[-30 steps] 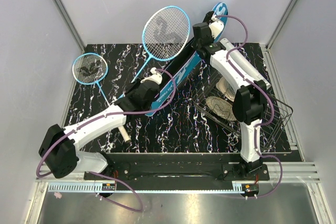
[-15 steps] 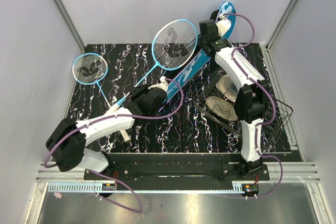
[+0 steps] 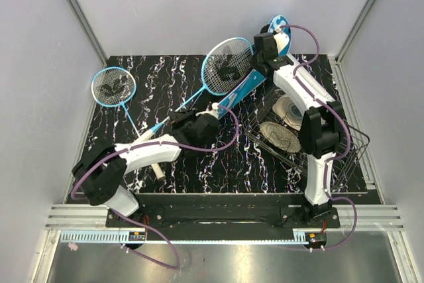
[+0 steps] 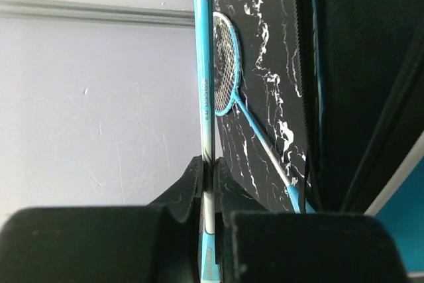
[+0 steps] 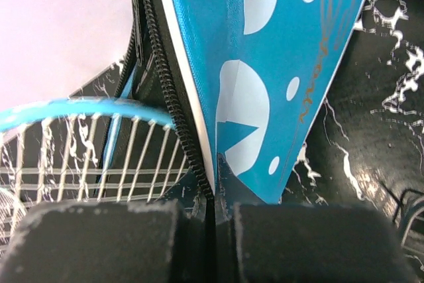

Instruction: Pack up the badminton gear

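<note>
Pinching the light-blue shaft of the larger racket (image 3: 228,65), the left gripper (image 4: 208,187) is seen closed tightly on it, to the left of the black wire basket (image 3: 348,142). The racket's strung head is held raised beyond the basket's far left corner and is set against the dark open mouth of the blue cover (image 3: 246,85); how far it is inside cannot be told. The cover's zipped edge is clamped by the right gripper (image 5: 213,193), whose jaws are shut on the fabric just past the basket's far side. From there the cover is stretched down toward the table (image 3: 199,170) on the basket's left. A smaller racket (image 3: 114,87) is left flat on the table, well to the basket's left. The smaller racket's white grip (image 3: 159,171) is seen lying partly under the left arm, left of the basket's near side. Round woven discs (image 3: 278,136) are held inside the basket
</note>
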Robot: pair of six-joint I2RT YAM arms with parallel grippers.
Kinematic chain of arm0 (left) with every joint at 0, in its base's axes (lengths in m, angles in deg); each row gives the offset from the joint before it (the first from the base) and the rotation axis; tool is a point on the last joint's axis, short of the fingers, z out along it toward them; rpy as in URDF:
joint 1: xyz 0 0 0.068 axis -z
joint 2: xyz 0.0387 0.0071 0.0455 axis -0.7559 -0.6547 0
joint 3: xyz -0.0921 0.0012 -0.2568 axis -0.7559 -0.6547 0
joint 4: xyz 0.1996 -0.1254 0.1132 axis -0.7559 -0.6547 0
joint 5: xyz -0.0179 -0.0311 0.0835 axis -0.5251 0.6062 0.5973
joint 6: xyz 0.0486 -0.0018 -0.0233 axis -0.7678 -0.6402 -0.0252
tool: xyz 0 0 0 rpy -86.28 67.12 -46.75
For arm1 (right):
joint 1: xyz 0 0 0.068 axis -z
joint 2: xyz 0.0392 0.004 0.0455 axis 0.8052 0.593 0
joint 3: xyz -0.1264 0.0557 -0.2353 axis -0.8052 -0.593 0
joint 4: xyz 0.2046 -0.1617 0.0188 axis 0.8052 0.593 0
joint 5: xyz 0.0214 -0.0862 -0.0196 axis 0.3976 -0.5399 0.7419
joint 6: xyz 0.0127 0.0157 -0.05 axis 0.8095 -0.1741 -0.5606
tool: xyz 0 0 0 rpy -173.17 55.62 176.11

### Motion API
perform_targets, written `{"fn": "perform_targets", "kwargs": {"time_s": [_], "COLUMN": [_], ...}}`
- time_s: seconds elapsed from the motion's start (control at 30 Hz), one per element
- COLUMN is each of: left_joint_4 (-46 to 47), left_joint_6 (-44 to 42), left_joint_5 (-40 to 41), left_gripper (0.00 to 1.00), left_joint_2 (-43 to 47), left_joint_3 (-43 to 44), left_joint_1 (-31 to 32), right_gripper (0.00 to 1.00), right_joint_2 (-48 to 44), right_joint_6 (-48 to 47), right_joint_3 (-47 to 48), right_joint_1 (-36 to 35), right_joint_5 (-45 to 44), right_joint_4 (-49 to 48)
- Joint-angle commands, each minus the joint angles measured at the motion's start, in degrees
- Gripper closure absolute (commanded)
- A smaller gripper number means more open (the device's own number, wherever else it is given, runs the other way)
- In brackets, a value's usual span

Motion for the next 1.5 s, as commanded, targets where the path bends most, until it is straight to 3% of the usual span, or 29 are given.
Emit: {"fn": "perform_targets", "kwargs": {"time_s": [0.0, 0.3, 0.43, 0.63, 0.9, 0.97, 1.17, 1.47], "left_joint_4": [-3.70, -7.47, -10.63, -18.10, -24.08, -25.14, -22.78, -4.53], "left_joint_6": [-2.51, 0.82, 1.88, 7.41, 19.45, 21.75, 24.65, 20.79], "left_joint_5": [-4.61, -4.62, -12.58, -21.13, -15.62, -17.45, -12.89, -4.19], "left_gripper": [1.00, 1.00, 1.00, 1.00, 1.00, 1.00, 1.00, 1.00], "left_joint_2": [-2.29, -4.23, 0.24, -2.02, -14.67, -15.56, -17.32, -15.75], "left_joint_3": [4.60, 1.36, -0.23, 8.63, 24.45, 27.96, 32.82, 28.87], "left_joint_1": [0.67, 0.94, 2.34, 1.47, 0.59, -0.20, -1.96, -1.61], "right_gripper": [1.00, 1.00, 1.00, 1.00, 1.00, 1.00, 1.00, 1.00], "right_joint_2": [-8.12, -10.68, -11.73, -14.19, -16.30, -15.95, -14.99, -14.11], "right_joint_6": [0.79, -4.58, -6.77, -6.78, 0.42, 2.80, 6.05, 11.76], "right_joint_3": [-4.50, -14.17, -17.77, -25.93, -33.42, -33.77, -34.56, -33.78], "right_joint_1": [-0.45, -0.98, -1.06, -1.68, -3.17, -3.44, -4.14, -4.14], "right_joint_5": [8.83, 13.94, 16.48, 23.96, 28.09, 30.36, 35.28, 42.50], "right_joint_4": [-8.62, -21.00, -27.87, -35.95, -41.84, -42.46, -42.73, -40.45]}}
